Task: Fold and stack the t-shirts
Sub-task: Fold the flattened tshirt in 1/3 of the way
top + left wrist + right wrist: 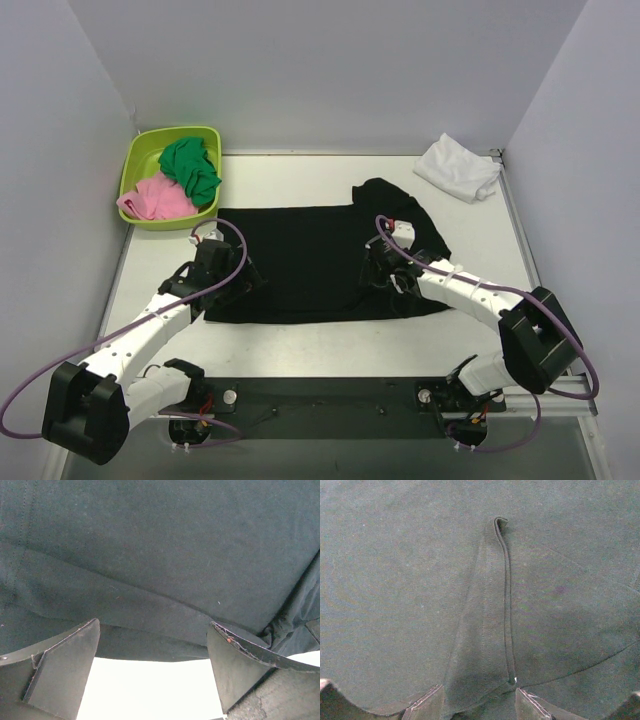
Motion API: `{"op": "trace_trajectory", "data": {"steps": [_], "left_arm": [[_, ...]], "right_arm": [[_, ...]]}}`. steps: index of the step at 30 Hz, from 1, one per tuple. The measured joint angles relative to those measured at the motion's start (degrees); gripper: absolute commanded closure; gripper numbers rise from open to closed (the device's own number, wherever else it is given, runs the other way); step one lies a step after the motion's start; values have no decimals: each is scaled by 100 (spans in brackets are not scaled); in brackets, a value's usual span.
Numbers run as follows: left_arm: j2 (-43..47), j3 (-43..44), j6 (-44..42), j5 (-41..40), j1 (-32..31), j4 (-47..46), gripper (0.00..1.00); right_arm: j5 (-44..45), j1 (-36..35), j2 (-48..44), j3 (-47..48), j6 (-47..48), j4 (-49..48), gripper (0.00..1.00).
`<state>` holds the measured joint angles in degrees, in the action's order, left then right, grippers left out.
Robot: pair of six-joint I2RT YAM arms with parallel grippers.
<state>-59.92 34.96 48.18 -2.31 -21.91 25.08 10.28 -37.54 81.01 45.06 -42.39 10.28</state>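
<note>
Both arms reach in from the bottom of the top view and bend down to the cloth. The left gripper (226,268) sits at the left edge of the black t-shirt (300,265), its fingers spread wide over the hem. The right gripper (394,278) points down right of centre, fingers apart, with a ribbed fold lying between them. The black t-shirt lies spread flat mid-frame. The white t-shirt (458,167) sits bunched at upper right.

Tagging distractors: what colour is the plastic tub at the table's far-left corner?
Lime green tub; top external view shows it best.
</note>
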Motion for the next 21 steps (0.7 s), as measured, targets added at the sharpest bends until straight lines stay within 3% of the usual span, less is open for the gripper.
{"op": "trace_trajectory", "data": {"steps": [21], "left_arm": [[-85,0,-83,-4,2,0,3]], "right_arm": [[-111,492,210,-341,-66,-354,51]]}}
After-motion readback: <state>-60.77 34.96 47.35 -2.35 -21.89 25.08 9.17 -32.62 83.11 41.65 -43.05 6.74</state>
